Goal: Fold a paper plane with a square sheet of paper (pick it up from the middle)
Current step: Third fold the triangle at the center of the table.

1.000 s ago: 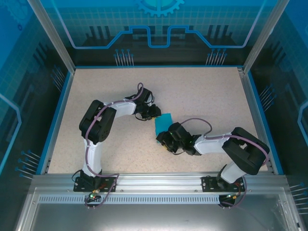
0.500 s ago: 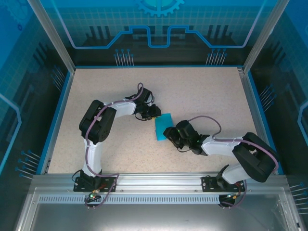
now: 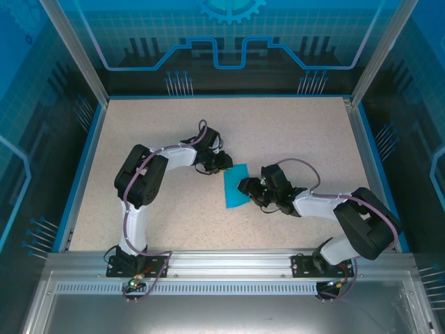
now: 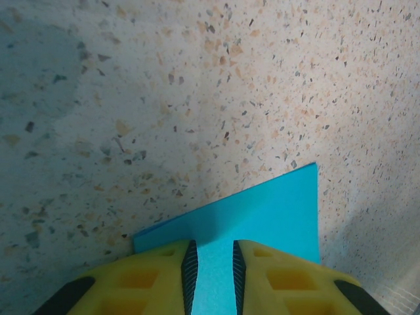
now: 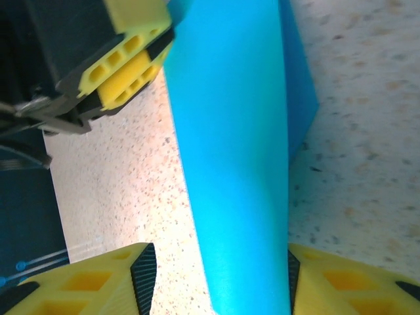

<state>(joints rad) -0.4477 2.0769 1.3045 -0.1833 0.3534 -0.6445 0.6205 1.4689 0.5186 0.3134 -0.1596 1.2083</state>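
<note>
1. A speckled table (image 3: 292, 132) is seen from above, edged by a blue border (image 3: 82, 174) and closed in by tinted transparent panels (image 3: 139, 42). An aluminium rail (image 3: 229, 261) runs along the near edge, where both arm bases are bolted.
2. The sheet of paper (image 3: 235, 195) is found near the middle of the table, between the two wrists. It is no longer a flat square: a teal flap is raised over a lower layer.
3. The paper's far end is covered from above by the left gripper (image 3: 221, 165), and its right side by the right gripper (image 3: 245, 186).
4. In the left wrist view, the left gripper (image 4: 211, 275) is seen with its yellow fingers (image 4: 157, 279) parted by a narrow gap only. The paper (image 4: 269, 213) is visible in that gap, lying on the table; whether it is pressed cannot be told.
5. In the right wrist view, the right gripper (image 5: 220, 256) is spread wide, with the curved flap of paper (image 5: 230, 151) standing between its fingers (image 5: 85, 285). The flap's edge is seen just beside the right-hand pad, while the other pad is kept apart from it. Nothing is clamped.
6. A finger of the left gripper (image 5: 125, 65) is seen touching the flap's far corner.
</note>
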